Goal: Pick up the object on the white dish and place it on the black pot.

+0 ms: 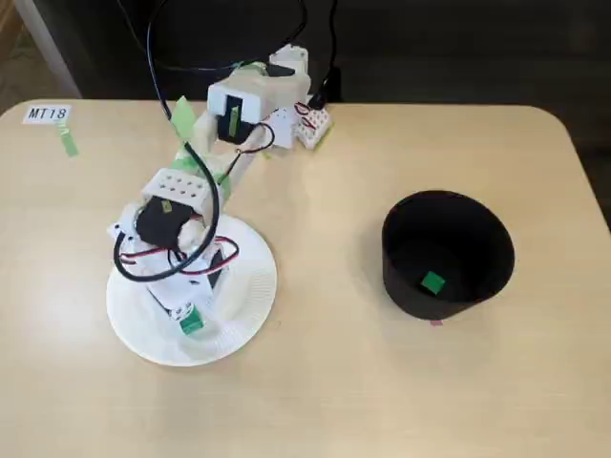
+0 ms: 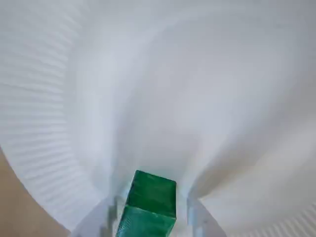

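Note:
The white dish lies at the front left of the table in the fixed view and fills the wrist view. My gripper points down onto the dish, and its jaws stand close on both sides of a tiny green cube. In the wrist view the cube sits between the fingertips of my gripper, low over the dish. The black pot stands to the right, with a second green cube inside it.
The arm's base stands at the table's back edge, with cables and a small board beside it. A label reading MT18 and a green tape strip lie at the back left. Bare table separates dish and pot.

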You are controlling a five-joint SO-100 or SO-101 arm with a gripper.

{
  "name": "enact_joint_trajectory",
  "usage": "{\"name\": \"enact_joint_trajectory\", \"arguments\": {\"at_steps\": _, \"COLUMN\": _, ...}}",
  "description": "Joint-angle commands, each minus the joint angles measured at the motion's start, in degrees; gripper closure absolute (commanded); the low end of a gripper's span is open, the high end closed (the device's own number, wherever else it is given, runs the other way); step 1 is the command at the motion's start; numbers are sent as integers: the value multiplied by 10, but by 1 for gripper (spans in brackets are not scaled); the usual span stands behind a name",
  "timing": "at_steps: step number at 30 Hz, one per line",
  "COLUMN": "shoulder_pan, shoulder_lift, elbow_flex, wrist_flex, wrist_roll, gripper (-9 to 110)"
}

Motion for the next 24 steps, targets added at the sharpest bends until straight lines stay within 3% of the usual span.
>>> {"name": "enact_joint_trajectory", "arguments": {"at_steps": 1, "shoulder_pan": 4, "shoulder_lift": -4, "elbow_flex": -63, "wrist_flex": 6, "wrist_roll": 9, "gripper": 97}}
{"name": "enact_joint_trajectory", "arguments": {"at_steps": 3, "shoulder_pan": 6, "shoulder_lift": -11, "elbow_flex": -80, "wrist_flex": 6, "wrist_roll": 11, "gripper": 101}}
{"name": "enact_joint_trajectory", "arguments": {"at_steps": 12, "shoulder_pan": -3, "shoulder_lift": -7, "elbow_flex": -198, "wrist_flex": 8, "wrist_roll": 0, "gripper": 101}}
{"name": "enact_joint_trajectory", "arguments": {"at_steps": 18, "shoulder_pan": -47, "shoulder_lift": 140, "elbow_flex": -198, "wrist_flex": 7, "wrist_roll": -81, "gripper": 101}}
{"name": "enact_joint_trajectory", "arguments": {"at_steps": 24, "shoulder_pan": -165, "shoulder_lift": 287, "elbow_flex": -194, "wrist_flex": 10, "wrist_roll": -193, "gripper": 102}}
